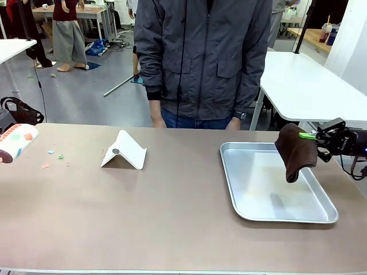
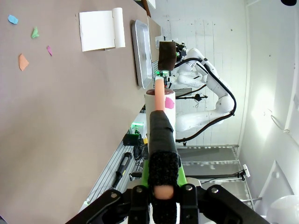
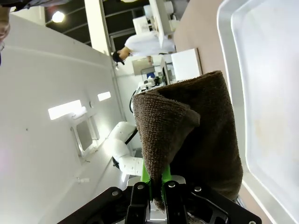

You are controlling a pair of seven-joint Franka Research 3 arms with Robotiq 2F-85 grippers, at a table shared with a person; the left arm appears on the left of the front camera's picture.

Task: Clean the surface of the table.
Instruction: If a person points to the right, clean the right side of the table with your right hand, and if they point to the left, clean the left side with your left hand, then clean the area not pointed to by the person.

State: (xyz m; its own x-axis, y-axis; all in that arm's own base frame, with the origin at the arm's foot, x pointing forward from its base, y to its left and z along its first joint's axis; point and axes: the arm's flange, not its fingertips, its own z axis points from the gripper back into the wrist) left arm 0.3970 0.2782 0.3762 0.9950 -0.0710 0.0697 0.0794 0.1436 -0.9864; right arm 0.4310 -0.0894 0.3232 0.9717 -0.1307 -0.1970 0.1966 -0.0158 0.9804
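step: wipe scraps off table [image 1: 172, 217] (spans view, robot to person) | R gripper [image 1: 314, 136] clenched on brown cloth [image 1: 295, 152], hanging over silver tray [image 1: 327, 215] | L gripper [image 2: 161, 119] clamped on lint roller [image 1: 17, 142], table's L end | tip: carry lint roller to paper scraps [image 1: 54, 157], press flat, roll over them, skirt white stand [image 1: 125, 150]

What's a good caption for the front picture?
Right tool holds a brown cloth over the metal tray; paper scraps dot the table.
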